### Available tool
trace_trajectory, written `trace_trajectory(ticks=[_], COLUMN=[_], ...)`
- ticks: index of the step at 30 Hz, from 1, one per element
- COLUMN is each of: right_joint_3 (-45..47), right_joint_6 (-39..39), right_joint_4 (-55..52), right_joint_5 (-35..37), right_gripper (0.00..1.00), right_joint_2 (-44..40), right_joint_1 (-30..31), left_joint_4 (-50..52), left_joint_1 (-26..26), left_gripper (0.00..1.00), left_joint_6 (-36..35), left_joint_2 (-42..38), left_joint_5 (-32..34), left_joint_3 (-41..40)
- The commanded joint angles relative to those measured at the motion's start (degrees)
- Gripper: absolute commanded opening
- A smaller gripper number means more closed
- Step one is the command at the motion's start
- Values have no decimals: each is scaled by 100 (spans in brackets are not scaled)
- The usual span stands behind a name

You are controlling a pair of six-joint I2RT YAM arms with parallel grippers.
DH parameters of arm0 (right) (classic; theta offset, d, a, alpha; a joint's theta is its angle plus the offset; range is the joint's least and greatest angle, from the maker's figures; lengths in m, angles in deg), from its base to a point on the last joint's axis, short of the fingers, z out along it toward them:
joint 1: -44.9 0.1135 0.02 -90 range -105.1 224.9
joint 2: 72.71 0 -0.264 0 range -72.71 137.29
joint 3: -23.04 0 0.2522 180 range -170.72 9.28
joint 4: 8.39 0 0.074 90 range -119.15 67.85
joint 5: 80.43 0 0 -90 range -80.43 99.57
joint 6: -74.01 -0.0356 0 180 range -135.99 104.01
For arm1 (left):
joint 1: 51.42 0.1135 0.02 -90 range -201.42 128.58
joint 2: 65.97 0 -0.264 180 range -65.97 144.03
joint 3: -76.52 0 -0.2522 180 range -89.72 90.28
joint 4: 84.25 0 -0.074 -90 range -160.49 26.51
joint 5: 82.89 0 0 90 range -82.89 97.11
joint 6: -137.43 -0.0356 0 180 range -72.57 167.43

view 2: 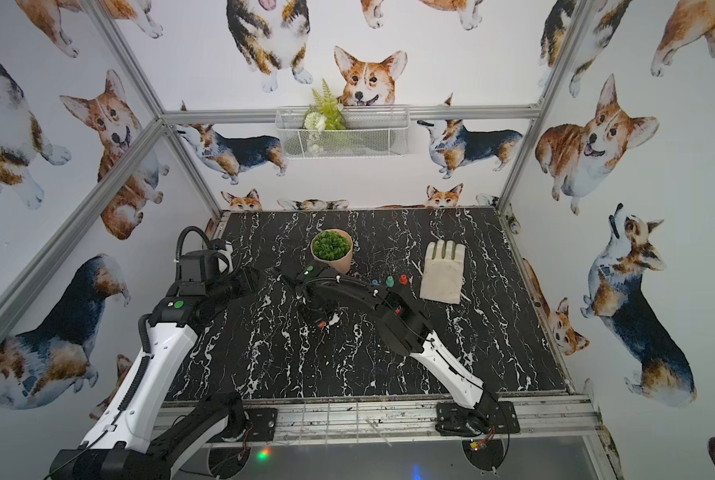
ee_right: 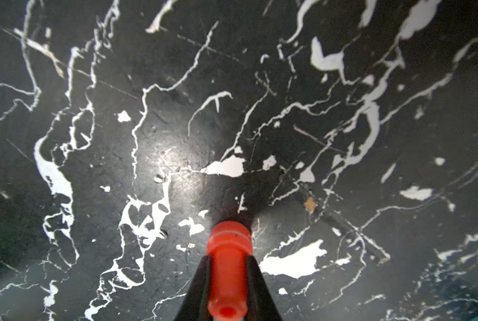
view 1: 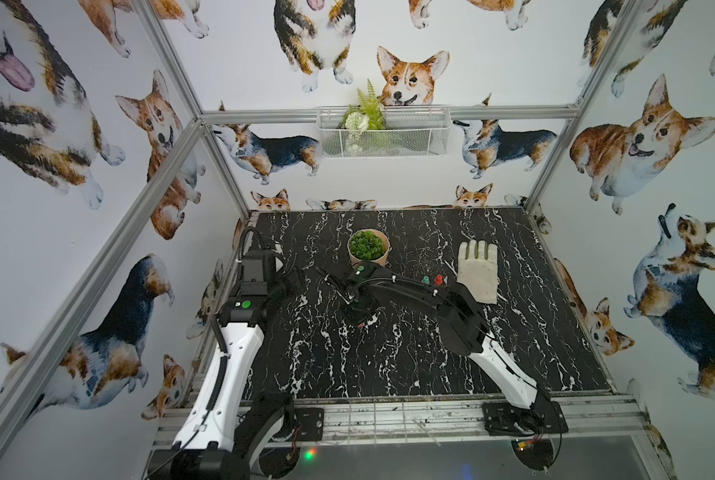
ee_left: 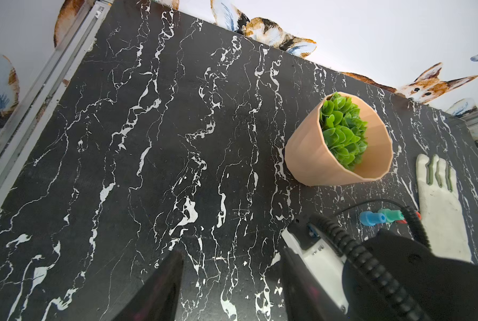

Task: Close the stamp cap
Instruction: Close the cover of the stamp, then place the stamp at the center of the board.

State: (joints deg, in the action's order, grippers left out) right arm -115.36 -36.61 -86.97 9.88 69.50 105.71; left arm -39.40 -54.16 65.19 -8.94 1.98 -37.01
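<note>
Right wrist view: the right gripper [ee_right: 229, 258] has its two black fingers pressed onto the narrow barrel of a red stamp [ee_right: 229, 241]. The stamp's wider, ringed end points at the black marble-patterned desk [ee_right: 176, 125]. Whether that end touches the surface cannot be told. In both top views the right arm reaches in from the near right corner. The pinched stamp [view 1: 362, 326] sits low over the middle of the desk, a little toward the left edge and in front of the plant pot [view 1: 368, 247].

In the left wrist view the left gripper [ee_left: 232, 255] has its fingers spread with only bare desk between them. It hangs near the left edge.

The terracotta-coloured pot holds a green succulent and stands toward the far edge. A white work glove [view 1: 477, 270] lies flat toward the right edge, fingers pointing to the far edge. Just beside its cuff, a blue stamp [view 2: 375, 282], a green stamp [view 2: 389, 282] and another red one [view 2: 403, 280] stand upright in a short row, partly behind the right arm.

A white wire basket [view 1: 382, 133] with a fern sprig hangs on the back wall.
</note>
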Motion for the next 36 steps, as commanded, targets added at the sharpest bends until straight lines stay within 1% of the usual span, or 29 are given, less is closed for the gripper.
trace_trajectory(ticks=[1, 6, 9, 14, 17, 22, 29, 33, 36], right_joint_3=[203, 178, 159, 189, 364, 1099, 2845, 3649, 4063], right_joint_6=[135, 158, 187, 160, 56, -140, -441, -461, -412], right_joint_4=[-640, -623, -653, -630, -560, -280, 293, 541, 681], right_joint_5=[319, 226, 199, 179, 93, 10, -113, -112, -65], right_gripper=[0, 0, 0, 0, 0, 0, 0, 0, 0], right_joint_2=[693, 917, 863, 248, -307, -1361, -2795, -3285, -3472], right_joint_1=[23, 51, 50, 26, -21, -193, -742, -1169, -1486], left_joint_4=[-103, -86, -77, -77, -68, -68, -73, -77, -77], left_joint_1=[15, 18, 19, 20, 19, 19, 19, 19, 19], left_gripper=[59, 59, 59, 59, 59, 59, 59, 59, 59], left_joint_6=[-12, -18, -15, -15, -17, -16, -17, -18, -18], left_joint_2=[1, -17, -16, -26, -35, -61, -35, -4, 9], left_joint_5=[-32, -24, -15, -7, 5, 20, 20, -2, -2], left_joint_3=[28, 19, 18, 11, 11, 3, 3, 3, -6])
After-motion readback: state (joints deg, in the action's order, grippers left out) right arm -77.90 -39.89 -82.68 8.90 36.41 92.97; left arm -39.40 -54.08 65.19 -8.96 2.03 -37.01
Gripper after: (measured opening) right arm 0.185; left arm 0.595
